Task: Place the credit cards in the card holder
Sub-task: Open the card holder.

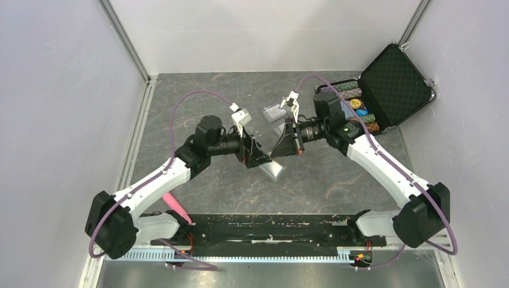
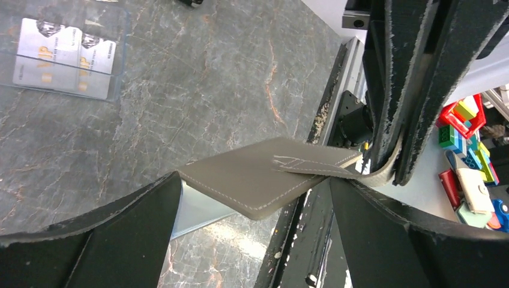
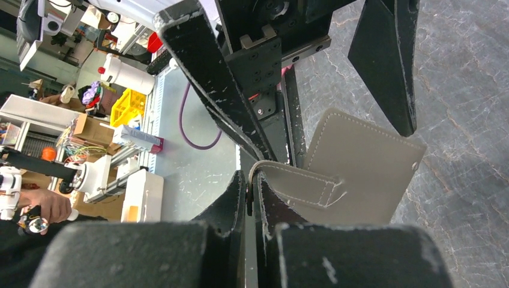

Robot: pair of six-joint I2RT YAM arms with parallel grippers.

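The olive-tan card holder (image 2: 252, 180) hangs tilted well above the table, a pale blue inner pocket (image 2: 195, 210) showing below it. My right gripper (image 3: 252, 183) is shut on its snap strap (image 3: 300, 180). The flap (image 3: 366, 171) spreads out beyond the fingers. My left gripper (image 2: 253, 183) is open wide, one finger on each side of the card holder. In the top view both grippers meet mid-table, left (image 1: 259, 157) and right (image 1: 282, 150), over the card holder (image 1: 275, 170). Two whitish credit cards (image 2: 63, 57) with gold marks lie on the table, inside a clear plastic case.
A clear plastic case (image 1: 275, 112) lies behind the grippers. An open black poker-chip case (image 1: 390, 90) stands at the back right. A pink pen-like object (image 1: 175, 205) lies near the left arm's base. A black rail (image 1: 270, 228) runs along the near edge.
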